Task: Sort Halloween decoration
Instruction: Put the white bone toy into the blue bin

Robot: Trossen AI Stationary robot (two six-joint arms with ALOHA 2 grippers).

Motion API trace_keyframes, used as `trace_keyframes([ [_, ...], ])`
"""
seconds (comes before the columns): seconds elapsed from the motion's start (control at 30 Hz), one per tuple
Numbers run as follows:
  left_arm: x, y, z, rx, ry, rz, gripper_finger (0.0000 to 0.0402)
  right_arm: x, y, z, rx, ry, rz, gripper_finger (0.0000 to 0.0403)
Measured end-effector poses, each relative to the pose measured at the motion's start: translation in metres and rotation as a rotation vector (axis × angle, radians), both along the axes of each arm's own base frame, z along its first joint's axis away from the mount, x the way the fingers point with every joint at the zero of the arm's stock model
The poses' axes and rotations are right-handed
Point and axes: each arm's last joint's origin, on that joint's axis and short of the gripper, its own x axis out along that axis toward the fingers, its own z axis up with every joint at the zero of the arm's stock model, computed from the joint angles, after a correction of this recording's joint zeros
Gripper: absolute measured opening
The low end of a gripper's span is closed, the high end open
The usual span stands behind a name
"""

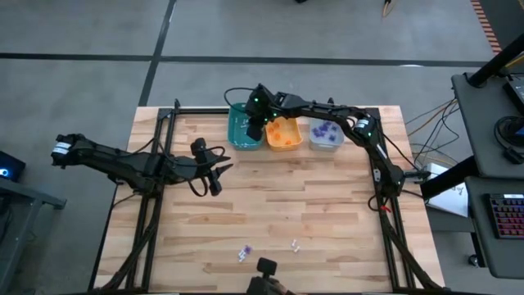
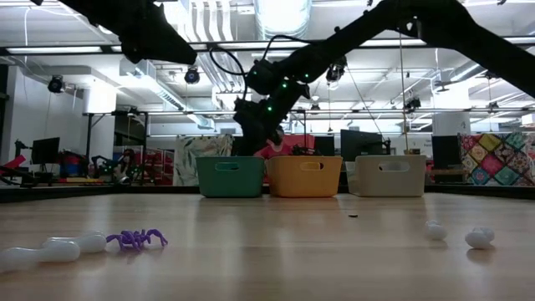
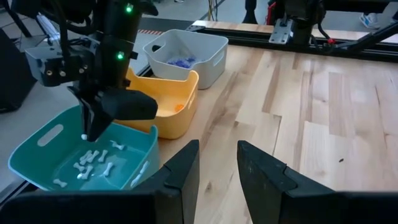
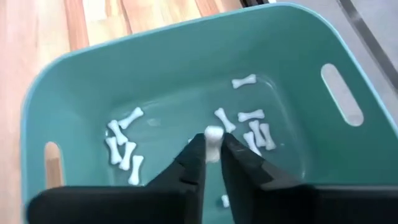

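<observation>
Right gripper pinches white bone over teal bin; left gripper slightly open.

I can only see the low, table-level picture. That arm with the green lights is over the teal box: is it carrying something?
Observer: Yes. The right end effector pinches a white bone above the teal bin.
Operator: Anything inside that box already?
Observer: Many white bones lie on its floor.
Operator: And the other two boxes?
Observer: The orange bin holds orange pieces; the grey bin holds purple ones.
Operator: Where's the other arm?
Observer: The left end effector hangs slightly open over the table, away from the bins.
</observation>
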Motion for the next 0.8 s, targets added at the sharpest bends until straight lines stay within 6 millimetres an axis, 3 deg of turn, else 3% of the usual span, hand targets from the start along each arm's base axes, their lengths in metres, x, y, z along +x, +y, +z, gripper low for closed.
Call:
trace_keyframes([
  [0.27,0.0,0.0,0.0,-0.012,-0.006,0.005,0.009,-0.001,0.001,0.004,0.027,-0.017,-0.033,0.0131],
  [0.43,0.0,0.0,-0.001,-0.05,-0.011,0.02,0.009,-0.008,0.014,0.029,0.048,-0.017,-0.032,0.0159],
  [0.6,-0.001,-0.004,-0.002,-0.075,-0.017,0.016,0.009,-0.016,0.048,0.055,0.072,0.052,0.026,0.016],
  [0.8,-0.002,-0.023,-0.003,-0.156,-0.046,-0.038,0.009,-0.036,0.11,0.082,0.086,0.109,0.137,0.0149],
])
